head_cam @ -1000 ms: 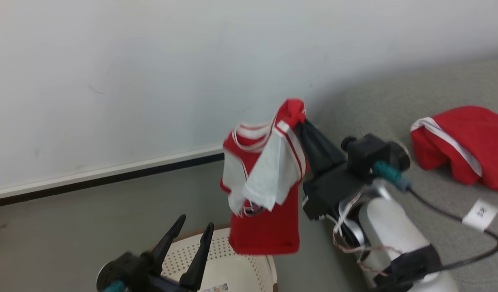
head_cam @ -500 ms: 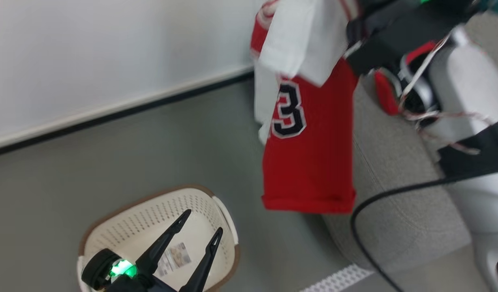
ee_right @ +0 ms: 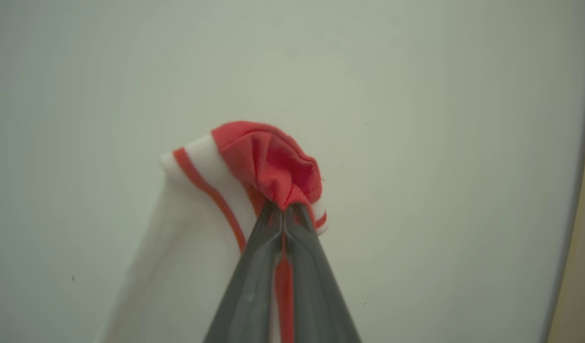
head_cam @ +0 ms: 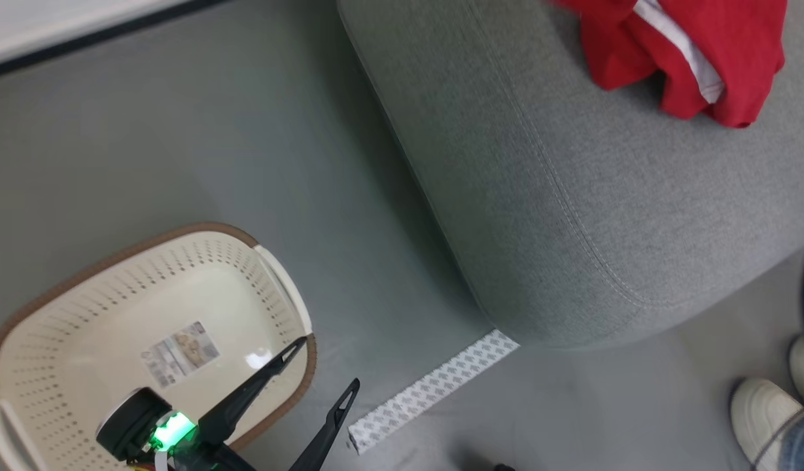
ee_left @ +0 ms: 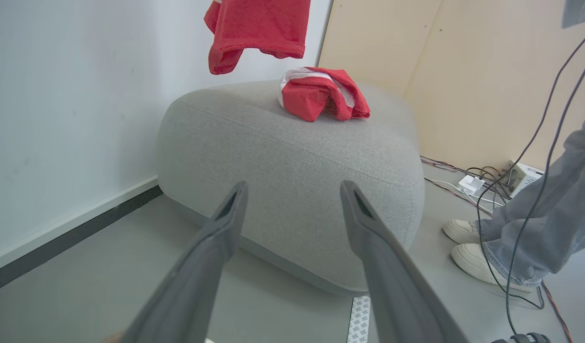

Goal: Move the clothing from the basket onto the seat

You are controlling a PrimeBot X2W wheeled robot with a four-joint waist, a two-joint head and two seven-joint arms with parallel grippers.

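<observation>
**One red piece on the seat, another pinched in the right jaws**

Head view: the cream basket [head_cam: 244,275] sits on the floor at the near left with a label sticker [head_cam: 181,353] on its bottom. The left gripper [head_cam: 330,360] hovers by its right rim, jaws spread wide and holding nothing. The grey seat [head_cam: 539,196] is off to the right, well apart from the basket, with a crumpled red garment [head_cam: 689,59] lying on its far right part. Left wrist view: that garment is on top of the seat, and a hanging garment [ee_left: 259,28] is in the air above the seat's far left side, not touching it. A person's white shoes [ee_left: 478,264] stand right of the seat. Right wrist view: the right gripper [ee_right: 282,209] has its jaws pinched tight on a bunched red-and-white fold of the hanging garment.
</observation>
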